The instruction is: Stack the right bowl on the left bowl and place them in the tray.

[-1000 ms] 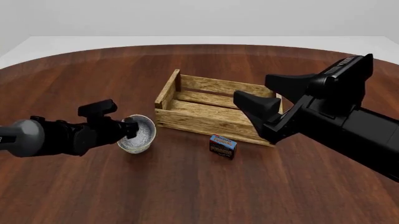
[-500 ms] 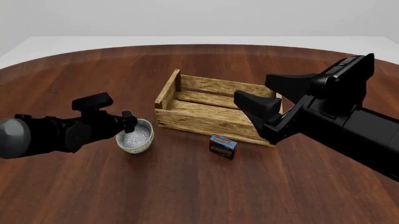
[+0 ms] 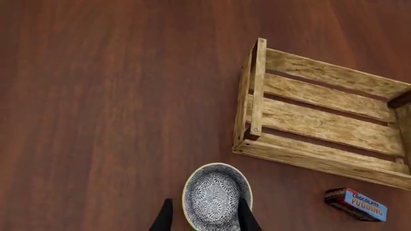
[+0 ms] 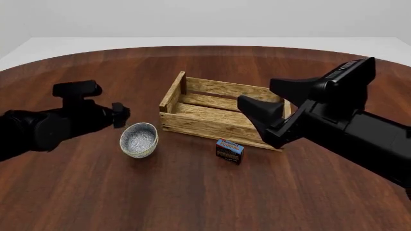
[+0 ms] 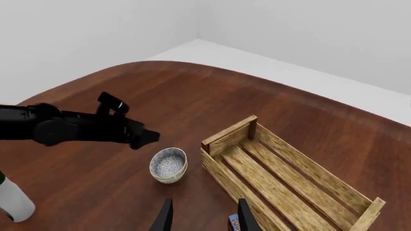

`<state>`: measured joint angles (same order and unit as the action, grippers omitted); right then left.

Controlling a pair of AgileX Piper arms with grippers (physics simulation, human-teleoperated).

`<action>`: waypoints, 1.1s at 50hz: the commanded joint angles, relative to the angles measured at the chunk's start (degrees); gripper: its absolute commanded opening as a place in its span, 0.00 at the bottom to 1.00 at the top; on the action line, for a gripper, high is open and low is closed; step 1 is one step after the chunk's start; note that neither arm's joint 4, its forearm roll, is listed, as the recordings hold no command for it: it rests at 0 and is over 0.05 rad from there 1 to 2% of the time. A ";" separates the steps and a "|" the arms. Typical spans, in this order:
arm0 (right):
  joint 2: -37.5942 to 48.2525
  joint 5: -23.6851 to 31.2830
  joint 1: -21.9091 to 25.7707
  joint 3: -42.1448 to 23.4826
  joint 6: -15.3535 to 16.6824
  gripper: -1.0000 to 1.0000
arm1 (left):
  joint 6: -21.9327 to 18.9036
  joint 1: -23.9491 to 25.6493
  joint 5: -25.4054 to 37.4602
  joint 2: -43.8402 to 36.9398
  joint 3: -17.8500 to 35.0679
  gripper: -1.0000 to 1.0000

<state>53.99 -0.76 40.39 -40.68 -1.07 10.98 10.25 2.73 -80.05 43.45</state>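
One grey-patterned bowl (image 4: 138, 139) shows on the table left of the tray (image 4: 205, 126), a light-brown slatted crate. The bowl leans a little, and I cannot tell whether it is a stack of two. No other bowl is in view. My left gripper (image 4: 121, 115) is open and empty, above and just left of the bowl, apart from it. In the left wrist view the bowl (image 3: 217, 196) shows between the left gripper's (image 3: 205, 219) tips, with the tray (image 3: 321, 120) beyond. My right gripper (image 4: 273, 98) is open and empty, high over the tray's right end.
A small dark carton with a blue top (image 4: 229, 149) stands in front of the tray's right half. The right wrist view shows the bowl (image 5: 169, 165), the tray (image 5: 282, 183), my left gripper (image 5: 144, 137) and a white bottle-like object (image 5: 14, 201) on the table's left side.
My left gripper has let go of the bowl's rim and risen up and to the left. The bowl stays on the table. My right arm has shifted only slightly.
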 commanded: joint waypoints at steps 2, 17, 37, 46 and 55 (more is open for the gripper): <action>0.88 -0.36 -0.35 -0.05 0.23 1.00 | -4.55 1.40 0.63 3.31 -2.63 1.00; 0.99 -0.43 -0.42 -0.04 0.27 1.00 | -7.07 1.17 1.01 3.99 -2.83 1.00; 0.99 -0.43 -0.42 -0.04 0.27 1.00 | -7.07 1.17 1.01 3.99 -2.83 1.00; 1.05 -0.41 -0.44 -0.07 0.28 1.00 | -7.05 1.67 1.16 3.61 -3.06 1.00; 0.94 -0.30 -0.44 -0.09 0.31 1.00 | -7.20 2.36 1.44 3.03 -2.98 1.00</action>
<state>55.52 -1.37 39.72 -40.77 -0.64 -0.45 12.77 4.62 -74.11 38.81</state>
